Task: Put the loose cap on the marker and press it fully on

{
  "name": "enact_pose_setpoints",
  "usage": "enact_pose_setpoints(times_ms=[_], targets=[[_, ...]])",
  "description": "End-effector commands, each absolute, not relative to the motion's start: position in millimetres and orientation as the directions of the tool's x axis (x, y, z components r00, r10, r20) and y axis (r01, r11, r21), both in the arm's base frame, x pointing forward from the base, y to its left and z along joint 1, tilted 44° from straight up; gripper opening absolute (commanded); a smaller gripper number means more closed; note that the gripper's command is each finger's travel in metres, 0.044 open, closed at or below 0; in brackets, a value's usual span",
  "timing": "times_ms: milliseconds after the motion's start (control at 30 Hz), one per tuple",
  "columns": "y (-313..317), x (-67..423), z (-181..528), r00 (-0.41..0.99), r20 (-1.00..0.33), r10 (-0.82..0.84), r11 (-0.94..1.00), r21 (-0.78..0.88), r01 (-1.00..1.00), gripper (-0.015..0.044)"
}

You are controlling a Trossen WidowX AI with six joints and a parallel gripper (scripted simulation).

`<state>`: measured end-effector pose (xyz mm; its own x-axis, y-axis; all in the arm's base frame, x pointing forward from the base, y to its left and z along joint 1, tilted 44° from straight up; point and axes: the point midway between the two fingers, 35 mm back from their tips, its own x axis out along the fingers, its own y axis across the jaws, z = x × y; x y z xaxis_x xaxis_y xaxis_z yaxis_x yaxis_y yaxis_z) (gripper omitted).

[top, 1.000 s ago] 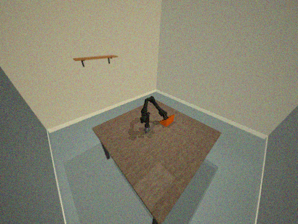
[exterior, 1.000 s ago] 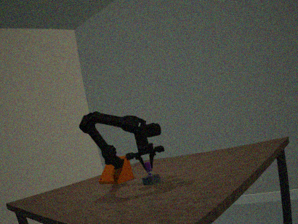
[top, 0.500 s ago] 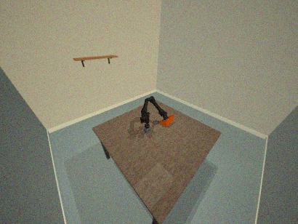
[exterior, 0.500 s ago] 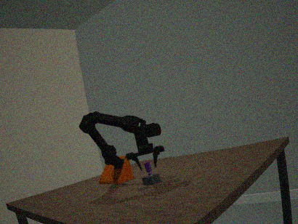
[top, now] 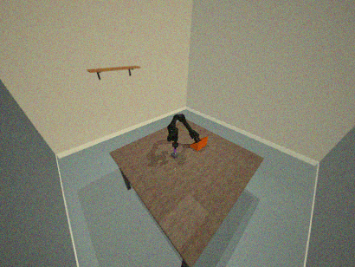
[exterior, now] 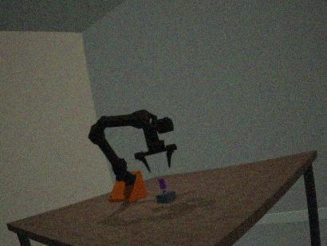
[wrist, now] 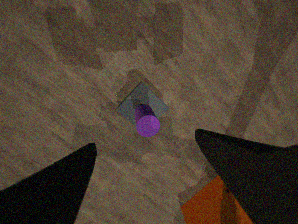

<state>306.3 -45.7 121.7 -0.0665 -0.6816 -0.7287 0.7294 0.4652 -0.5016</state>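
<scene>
In the top view, a brown wooden table is seen set in the corner of a room, with the black arm arched from an orange base near the table's 12 o'clock corner. The gripper is pointed downward, and a small purple cap is made out directly beneath it; finer detail is too small to be told. A wooden shelf is fixed to the wall at 11 o'clock.

In the exterior view, the gripper is held above the table with its two fingers spread wide and nothing between them. The purple cap is seated on the upright marker, which is stood in the grey holder block, just at 3 o'clock of the orange base. The cap is clear of the fingertips, below them.

In the wrist view, the cap is seen end-on near the centre, with the marker's shaft hidden under it and the holder block showing at its 12 o'clock. The dark fingers are placed at 7 and 4 o'clock, well apart. The orange base is glimpsed at 5 o'clock.
</scene>
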Motion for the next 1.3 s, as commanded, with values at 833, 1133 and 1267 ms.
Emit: enact_pose_setpoints(times_ms=[833, 1133, 1267], targets=[[-53, 301, 116, -0.076, -0.727, -0.683, 0.718, -0.686, 0.112, 0.0000], [-62, 300, 107, -0.076, -0.727, -0.683, 0.718, -0.687, 0.112, 0.0000], [-66, 300, 103, -0.076, -0.726, -0.683, 0.718, -0.687, 0.112, 0.0000]])
